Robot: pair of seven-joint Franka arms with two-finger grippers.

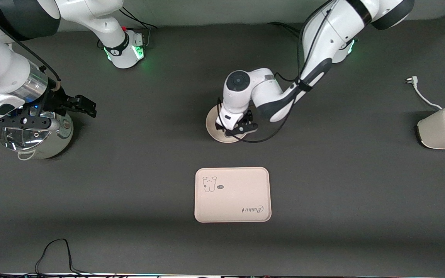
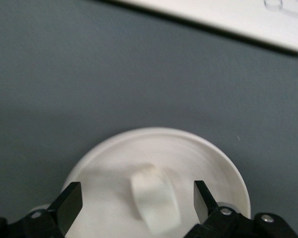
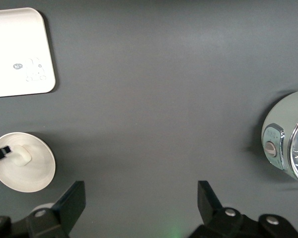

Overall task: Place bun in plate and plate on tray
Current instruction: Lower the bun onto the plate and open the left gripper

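Over plate (image 2: 208,158) rim, left gripper (image 2: 136,198) jaws wide around bun (image 2: 154,198)

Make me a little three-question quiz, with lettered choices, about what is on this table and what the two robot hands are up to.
1. Where does the bun lie?
A. On the tray
B. In the plate
C. On the bare table

2. What colour is the tray?
A. Cream-beige
B. Bright red
C. Dark green

3. How do the left gripper's fingers stand?
A. Shut on the bun
B. Shut on the plate's rim
C. Open, one on each side of the bun

Answers:
1. B: the left wrist view shows the bun lying inside the plate.
2. A: the front view shows a pale cream-beige rectangle with a small animal print, nearer to the front camera than the plate.
3. C: both fingers stand apart with gaps between them and the bun.

The right gripper waits, open, beside the kettle toward the right arm's end of the table.
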